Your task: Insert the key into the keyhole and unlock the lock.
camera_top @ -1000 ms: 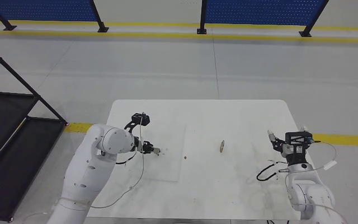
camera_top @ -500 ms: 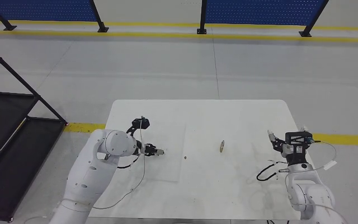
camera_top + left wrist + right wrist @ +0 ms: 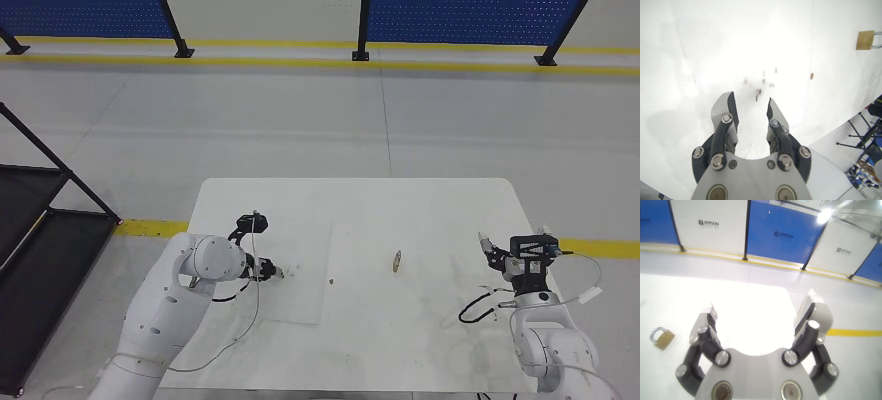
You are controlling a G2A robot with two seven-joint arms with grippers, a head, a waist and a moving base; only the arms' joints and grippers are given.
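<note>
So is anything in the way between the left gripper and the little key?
Nothing visible is. The left gripper is open, and the small key lies on the white table just beyond its fingertips. Only a few dark smudges mark the table past it.

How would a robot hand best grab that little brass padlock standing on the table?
The padlock seems to stand upright on the table, so come straight down and close on the two broad faces of its brass body. The broad faces can both be reached, and the curved shackle would likely slip.
</note>
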